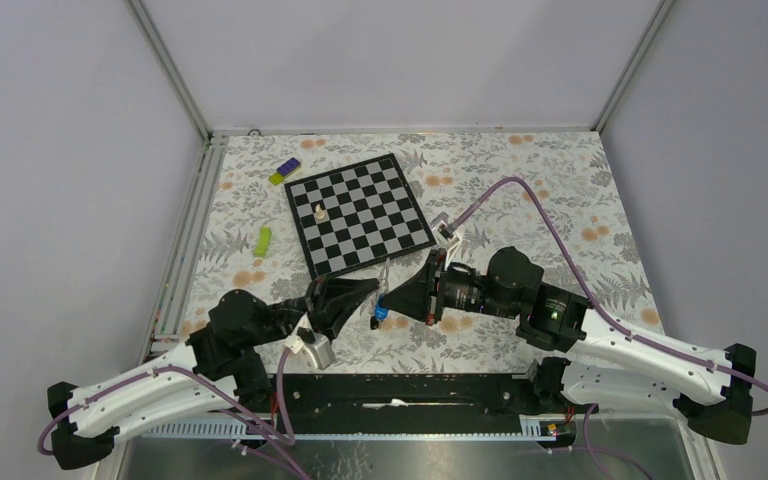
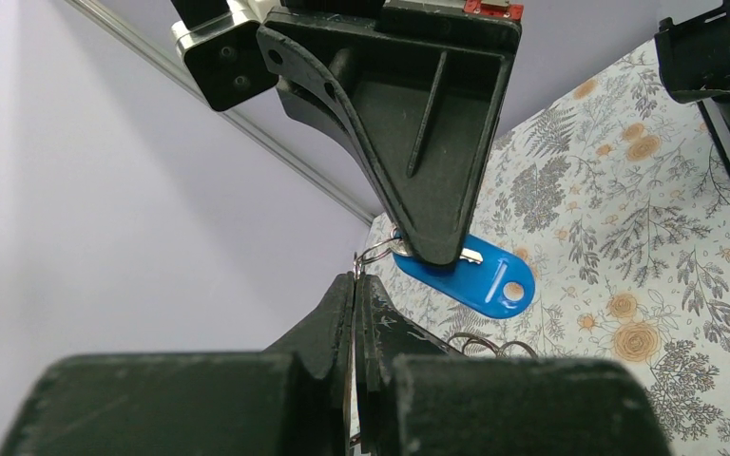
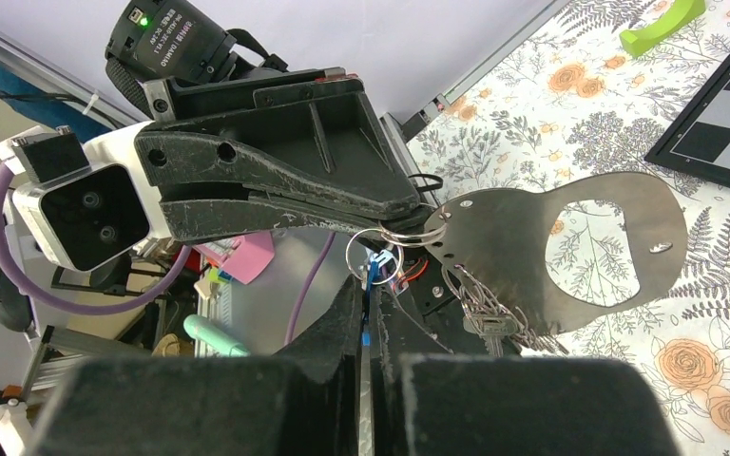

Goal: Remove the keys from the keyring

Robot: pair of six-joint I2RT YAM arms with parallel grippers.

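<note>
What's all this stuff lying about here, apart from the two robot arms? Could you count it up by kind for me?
Chessboard: 1
White chess piece: 1
Small green object: 1
Purple-and-yellow block: 1
Keyring with blue tag and what hangs on it, held between the arms: 1
Total: 5

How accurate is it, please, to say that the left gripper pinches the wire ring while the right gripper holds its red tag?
The tag is blue, not red, as the left wrist view shows. The left gripper does pinch the wire ring and the right gripper holds the tag.
</note>
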